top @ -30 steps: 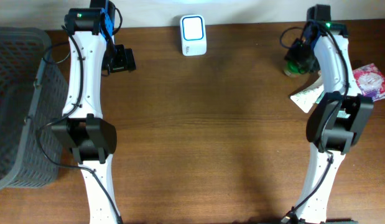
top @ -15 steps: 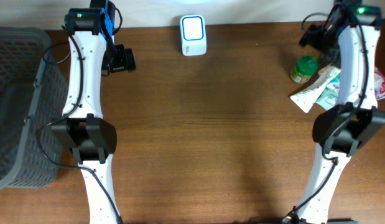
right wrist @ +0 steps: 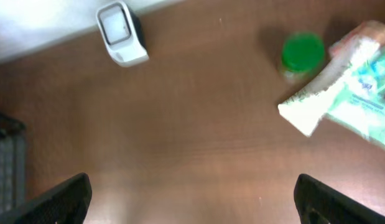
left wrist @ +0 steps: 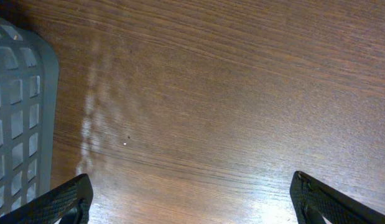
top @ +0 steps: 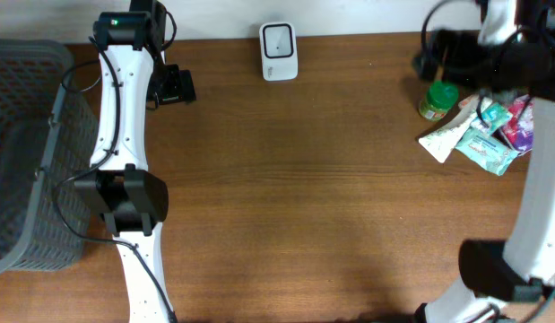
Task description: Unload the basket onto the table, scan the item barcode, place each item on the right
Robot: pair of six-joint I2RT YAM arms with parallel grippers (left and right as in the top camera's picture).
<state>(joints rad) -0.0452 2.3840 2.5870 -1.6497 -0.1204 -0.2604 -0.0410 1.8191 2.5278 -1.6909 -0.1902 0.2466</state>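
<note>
Right gripper, left gripper wide open, empty. Green-capped bottle near bench's far right corner, just beside pouches. Risk: I clip pouches, topple bottle, barcode ends facing away from barcode scanner.

My gripper with fingertips wide apart at the lower corners, white barcode scanner upper left, green-lidded jar just beside pale packets upper right, wooden table beneath.

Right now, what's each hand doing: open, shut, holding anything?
left hand: open, holding nothing, over the table beside the basket.
right hand: open, holding nothing, raised above the table.
</note>
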